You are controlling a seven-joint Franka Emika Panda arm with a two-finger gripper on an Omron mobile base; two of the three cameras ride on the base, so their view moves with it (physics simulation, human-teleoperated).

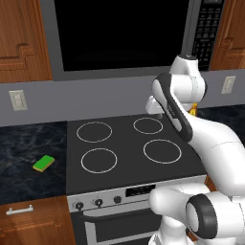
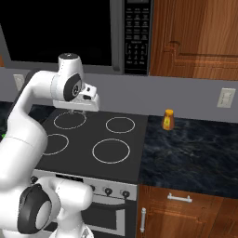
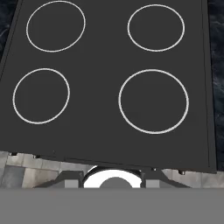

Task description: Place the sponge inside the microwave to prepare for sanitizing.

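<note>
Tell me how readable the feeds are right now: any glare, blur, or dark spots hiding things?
Left base view: sharp, evenly lit, the sponge clear on the dark counter; the microwave glass is plain black, so its inside is unreadable. Right base view: crisp too, the bottle distinct, no glare. Hand view: the stovetop rings sharp, flat light without hard shadows.

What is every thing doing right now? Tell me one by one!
microwave: door shut.
sponge: lying flat on the counter left of the stove, untouched.
stove: burners bare.
bottle: upright on the right counter.
gripper: above the stove, holding nothing.
</note>
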